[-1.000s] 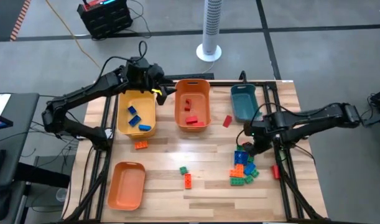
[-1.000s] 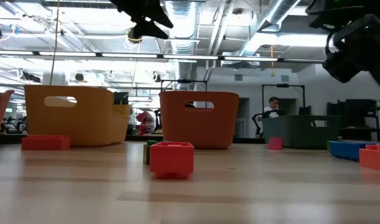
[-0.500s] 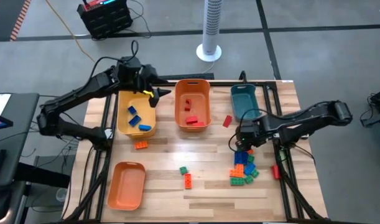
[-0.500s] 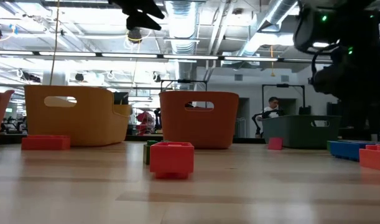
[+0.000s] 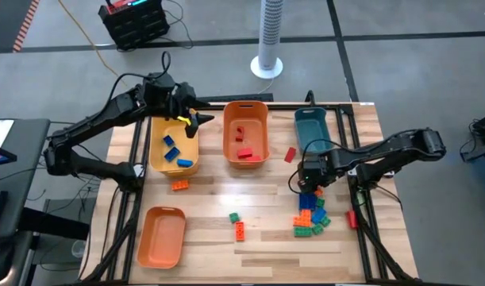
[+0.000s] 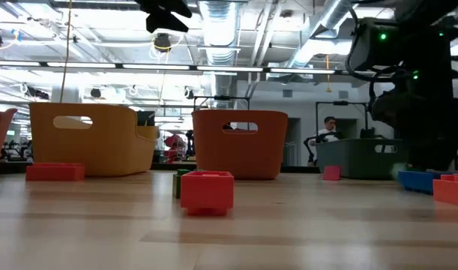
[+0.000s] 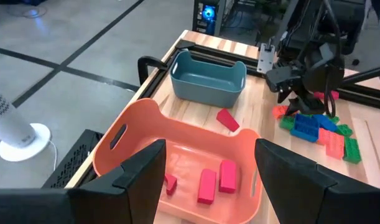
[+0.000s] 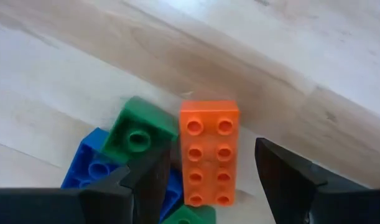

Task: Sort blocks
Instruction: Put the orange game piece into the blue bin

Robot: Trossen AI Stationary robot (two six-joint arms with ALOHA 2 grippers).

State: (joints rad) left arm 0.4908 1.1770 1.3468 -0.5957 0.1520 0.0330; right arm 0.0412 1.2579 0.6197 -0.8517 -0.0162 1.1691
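Blocks (image 5: 309, 215) beneath part-open right end effector (image 5: 309, 184) (empty); left end effector (image 5: 193, 121) likewise part-open, empty.

Our count of bins and blocks on the table

We count four bins: yellow bin (image 5: 174, 143), two orange bins (image 5: 245, 132), teal bin (image 5: 310, 129). Three blue blocks (image 5: 171, 153), three red blocks (image 5: 242, 144) inside; the heap (image 5: 310, 214) holds perhaps ten.
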